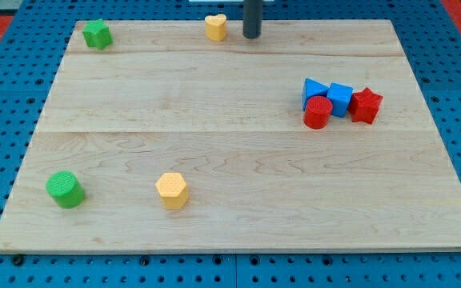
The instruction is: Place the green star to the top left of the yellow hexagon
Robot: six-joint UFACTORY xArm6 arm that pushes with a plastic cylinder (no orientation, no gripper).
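Approach is the step in hand: no pincer is fitted, and the tip [251, 35] stands beside the yellow heart [215, 27], well apart from the green star [97, 34], which by judgement next needs pushing down the table [238, 168] toward the yellow hexagon [171, 190].

Rod [251, 18] cut off by view's top; arm unseen.

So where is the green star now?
The green star sits at the board's top left corner, far above the yellow hexagon; my tip is off to its right.
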